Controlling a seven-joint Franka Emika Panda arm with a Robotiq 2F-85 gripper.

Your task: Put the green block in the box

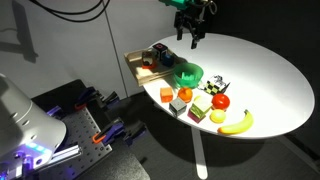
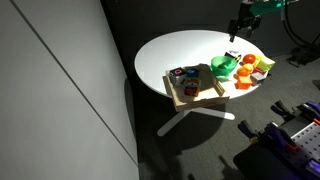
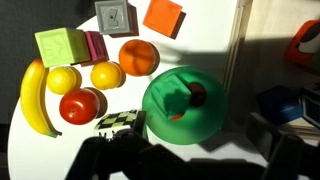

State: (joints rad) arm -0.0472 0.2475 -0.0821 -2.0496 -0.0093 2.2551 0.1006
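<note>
The green block (image 3: 174,100) lies inside the round green bowl (image 3: 205,125), next to a small red thing (image 3: 196,94). The bowl shows in both exterior views (image 1: 188,73) (image 2: 222,68); the block cannot be made out there. The light-wood box (image 1: 137,60) (image 2: 186,99) stands at the table's edge beside the bowl; in the wrist view its wall (image 3: 237,50) runs just right of the bowl. My gripper (image 1: 190,36) (image 2: 236,32) hangs high above the table, open and empty. In the wrist view its dark fingers (image 3: 190,165) frame the bottom edge, above the bowl.
Beside the bowl lie a banana (image 3: 35,95), two lemons (image 3: 63,78), an orange (image 3: 138,57), a tomato (image 3: 78,105), a pale yellow-green block (image 3: 60,45), a grey block (image 3: 115,14), an orange block (image 3: 165,15) and a checkered piece (image 3: 120,120). The box holds blue and dark things (image 3: 280,102).
</note>
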